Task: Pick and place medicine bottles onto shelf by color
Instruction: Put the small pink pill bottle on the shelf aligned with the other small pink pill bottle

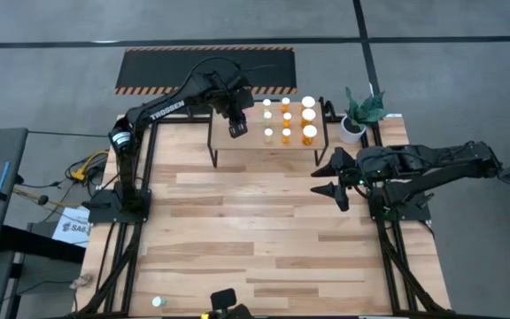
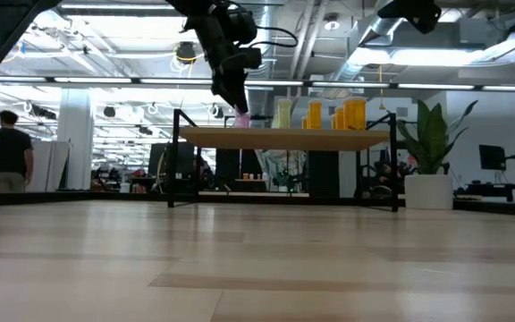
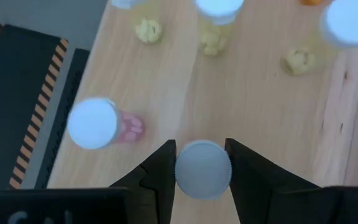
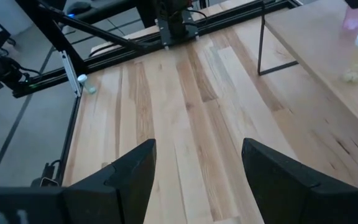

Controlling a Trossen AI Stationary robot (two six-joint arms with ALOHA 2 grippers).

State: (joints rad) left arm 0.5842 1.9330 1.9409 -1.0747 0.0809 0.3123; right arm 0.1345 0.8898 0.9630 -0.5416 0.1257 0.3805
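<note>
**Left arm holds a bottle over the shelf**

On the plank table (image 1: 264, 221), the shelf (image 1: 246, 146) stands at the far edge. The left gripper (image 3: 202, 171) reaches over its left end, fingers clamped on a white-capped bottle (image 3: 202, 169). Another pink bottle (image 3: 104, 124) stands beside it; orange bottles (image 1: 308, 120) crowd the right end. The right gripper (image 4: 197, 180) waits above the table, jaws wide and empty.
</note>
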